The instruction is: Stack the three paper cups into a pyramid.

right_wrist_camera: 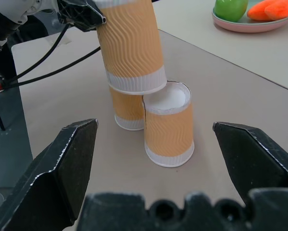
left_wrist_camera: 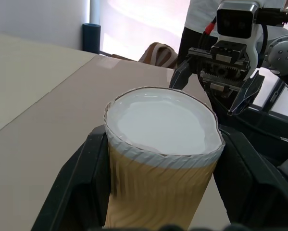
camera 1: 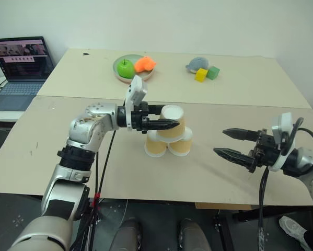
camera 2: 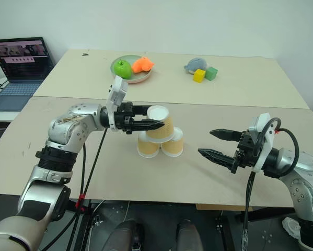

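The black two-fingered left gripper [camera 1: 164, 124] is clamping a ribbed tan-orange paper cup [camera 1: 172, 121], upside down with its long axis vertical and white base up, over two matching inverted tan-orange paper cups [camera 1: 168, 144] standing side by side at the table's centre. At four o'clock, the black right gripper [camera 1: 233, 144] is hanging wide apart, holding nothing.

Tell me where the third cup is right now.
The third cup is upside down in the left gripper, near the table's middle, above the two base cups; whether it rests on them is unclear.
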You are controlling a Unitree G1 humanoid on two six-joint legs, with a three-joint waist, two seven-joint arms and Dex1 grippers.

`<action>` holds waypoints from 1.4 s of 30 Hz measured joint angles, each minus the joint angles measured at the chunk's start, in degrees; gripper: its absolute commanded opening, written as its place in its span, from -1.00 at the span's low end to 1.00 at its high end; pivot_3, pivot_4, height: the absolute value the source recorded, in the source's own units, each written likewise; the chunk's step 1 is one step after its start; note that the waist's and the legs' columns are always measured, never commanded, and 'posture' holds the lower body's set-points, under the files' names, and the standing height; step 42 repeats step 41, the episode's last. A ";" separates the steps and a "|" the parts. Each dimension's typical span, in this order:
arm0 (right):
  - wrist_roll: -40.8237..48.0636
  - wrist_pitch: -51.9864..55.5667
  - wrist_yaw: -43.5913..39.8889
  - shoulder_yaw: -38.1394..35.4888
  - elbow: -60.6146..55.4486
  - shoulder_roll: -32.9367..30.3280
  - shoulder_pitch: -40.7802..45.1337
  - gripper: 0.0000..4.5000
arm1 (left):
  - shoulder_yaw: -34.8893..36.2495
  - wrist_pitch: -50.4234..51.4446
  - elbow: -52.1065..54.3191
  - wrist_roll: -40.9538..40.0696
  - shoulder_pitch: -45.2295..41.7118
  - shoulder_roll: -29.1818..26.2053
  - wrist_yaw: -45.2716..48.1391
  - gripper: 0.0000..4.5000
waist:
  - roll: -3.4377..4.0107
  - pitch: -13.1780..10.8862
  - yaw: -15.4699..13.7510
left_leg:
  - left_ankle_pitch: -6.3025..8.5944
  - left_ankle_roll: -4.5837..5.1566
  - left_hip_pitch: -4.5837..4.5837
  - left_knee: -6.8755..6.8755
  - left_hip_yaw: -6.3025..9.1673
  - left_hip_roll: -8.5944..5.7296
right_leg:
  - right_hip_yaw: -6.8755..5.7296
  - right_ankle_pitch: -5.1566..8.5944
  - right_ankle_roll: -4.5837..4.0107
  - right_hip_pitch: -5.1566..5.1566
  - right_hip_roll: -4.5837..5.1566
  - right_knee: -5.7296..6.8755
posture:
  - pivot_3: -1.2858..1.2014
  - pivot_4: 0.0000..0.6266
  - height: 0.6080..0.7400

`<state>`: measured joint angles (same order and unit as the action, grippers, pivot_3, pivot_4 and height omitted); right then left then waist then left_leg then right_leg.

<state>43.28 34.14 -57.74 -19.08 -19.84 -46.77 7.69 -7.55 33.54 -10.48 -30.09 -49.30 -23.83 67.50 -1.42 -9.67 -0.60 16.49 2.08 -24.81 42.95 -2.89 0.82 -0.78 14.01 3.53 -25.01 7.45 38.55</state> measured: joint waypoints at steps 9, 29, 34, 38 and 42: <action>0.27 0.00 0.37 0.00 0.01 -0.25 0.00 1.00 | 0.31 -2.42 -4.15 1.84 -0.56 2.16 -1.41 0.96 | 0.00 0.00 -0.03 | -0.01 0.01 0.00 0.01 0.00 0.00 | 0.00 0.00 0.00 0.01 0.00 0.01 | 0.03 -0.52 0.06; 0.25 -0.02 -0.71 0.30 1.80 -0.96 2.03 1.00 | 20.17 9.29 7.46 -10.78 -4.30 -0.49 -18.73 0.96 | -0.01 0.00 0.33 | -0.01 0.01 0.04 0.00 0.03 0.01 | 0.05 0.00 0.00 0.00 0.00 0.02 | 0.03 -0.52 0.06; -0.30 -0.24 0.90 0.12 2.09 -0.31 1.82 1.00 | 26.43 8.66 10.87 -8.37 5.27 -1.67 -31.92 0.96 | -0.01 0.00 0.24 | -0.01 0.01 0.19 0.00 0.03 0.03 | 0.05 0.00 0.00 0.15 0.00 0.05 | 0.03 -0.52 0.06; -2.18 -1.56 7.21 -2.67 4.62 3.60 0.35 1.00 | 28.03 8.12 14.75 -7.16 15.28 -1.65 -36.92 0.96 | -0.07 -0.02 -0.07 | -0.01 0.00 0.13 0.00 0.03 0.03 | 0.05 -0.01 0.00 0.11 0.05 0.03 | 0.03 -0.52 0.06; -4.85 -4.49 13.07 -6.82 6.01 6.56 -1.28 1.00 | 28.45 6.18 16.54 -5.41 20.88 -1.63 -39.15 0.96 | -0.07 -0.02 -0.43 | -0.02 -0.01 0.11 -0.01 0.03 0.02 | 0.02 -0.01 0.00 0.10 0.05 0.03 | 0.03 -0.52 0.06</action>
